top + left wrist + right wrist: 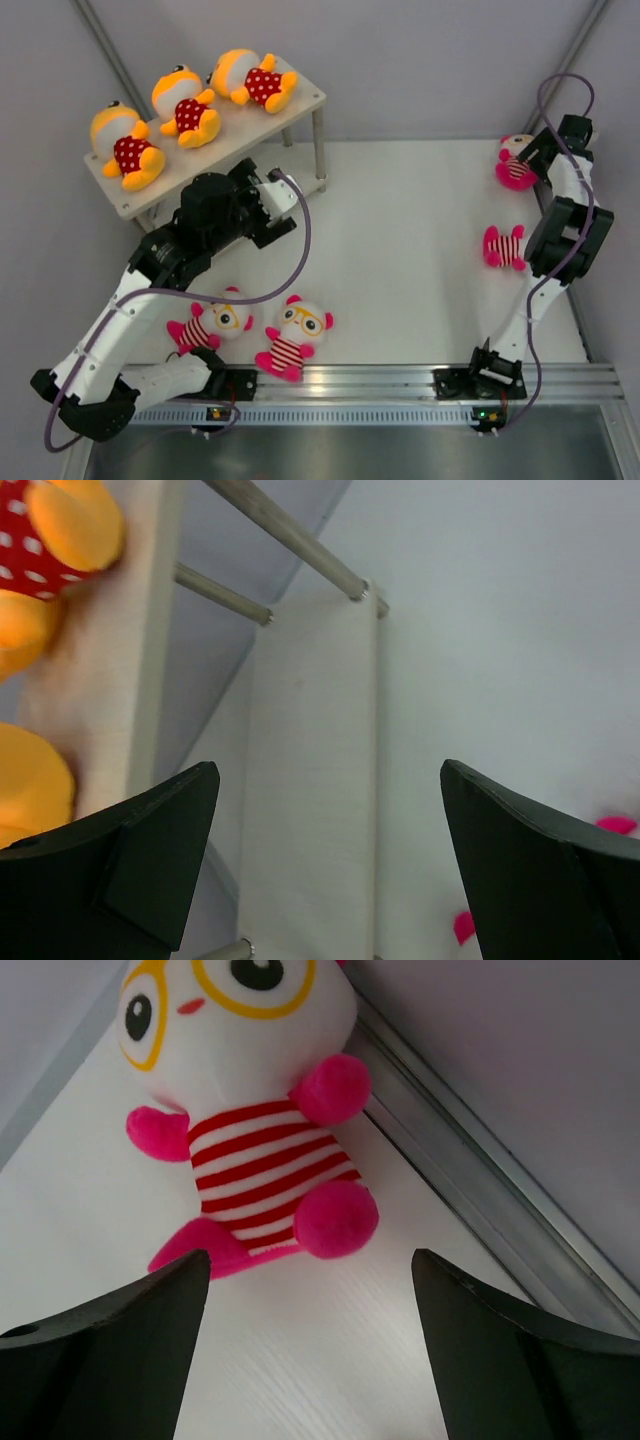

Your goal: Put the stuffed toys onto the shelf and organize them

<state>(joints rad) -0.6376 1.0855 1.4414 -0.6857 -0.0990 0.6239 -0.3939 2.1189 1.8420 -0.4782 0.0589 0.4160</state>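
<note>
Three orange-yellow toys in red dotted shirts (185,105) lie on the top board of the shelf (303,101) at the back left. My left gripper (283,198) is open and empty just in front of the shelf's lower board (310,780); an orange toy (50,540) shows at the left edge of its view. Two white-faced striped toys (293,338) lie near the left arm's base. Two more lie at the right: one at the back (514,161) and one nearer (505,247). My right gripper (530,158) is open and empty, just short of the back toy (250,1110).
A metal rail (480,1200) runs along the table's right edge, close beside the back toy. Thin shelf legs (290,540) stand between the two boards. The left arm's purple cable (300,250) loops over the table.
</note>
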